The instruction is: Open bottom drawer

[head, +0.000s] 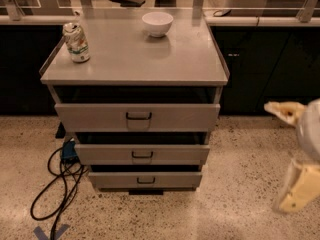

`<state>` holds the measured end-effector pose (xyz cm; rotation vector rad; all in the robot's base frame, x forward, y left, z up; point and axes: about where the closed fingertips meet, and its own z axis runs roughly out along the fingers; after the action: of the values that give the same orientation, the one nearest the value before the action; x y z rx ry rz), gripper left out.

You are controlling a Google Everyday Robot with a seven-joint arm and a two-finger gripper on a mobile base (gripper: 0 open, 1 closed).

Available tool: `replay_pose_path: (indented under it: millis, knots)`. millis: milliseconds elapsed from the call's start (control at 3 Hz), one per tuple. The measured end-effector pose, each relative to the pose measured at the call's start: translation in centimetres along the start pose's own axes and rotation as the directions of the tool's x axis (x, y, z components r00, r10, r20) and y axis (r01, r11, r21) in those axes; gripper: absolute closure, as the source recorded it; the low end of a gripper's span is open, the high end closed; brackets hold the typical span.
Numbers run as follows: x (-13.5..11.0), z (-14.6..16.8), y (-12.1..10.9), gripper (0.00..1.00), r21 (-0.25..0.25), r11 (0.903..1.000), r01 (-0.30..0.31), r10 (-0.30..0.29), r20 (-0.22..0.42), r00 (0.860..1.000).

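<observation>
The bottom drawer (170,180) is the lowest and narrowest grey front of the metal cabinet (135,59), with a small black pull handle (146,180) at its centre. A dark gap shows above its front. The mid-sized drawer (142,154) and the tallest top drawer (137,117) sit above it, each standing a little further forward. My gripper (275,156) is at the right edge of the view, well to the right of the cabinet and above the floor. Its two cream fingers (284,111) are spread apart and hold nothing.
A crushed drink can (76,42) and a white bowl (157,23) stand on the cabinet top. Black cables (55,194) and a blue plug box (68,151) lie on the speckled floor at the lower left. Dark counters run behind.
</observation>
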<state>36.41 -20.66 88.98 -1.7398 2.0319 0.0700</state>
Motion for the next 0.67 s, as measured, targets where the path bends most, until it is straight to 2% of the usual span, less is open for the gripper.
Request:
replay_pose_path:
  millis: [333,667]
  knots:
    - [6.5,6.9,4.8,0.0,-0.06,0.9925,-0.106,0.108,0.024,0.994]
    - [14.7,16.8,11.9,0.0,-0.203,0.9376,-0.283,0.283,-0.03,0.959]
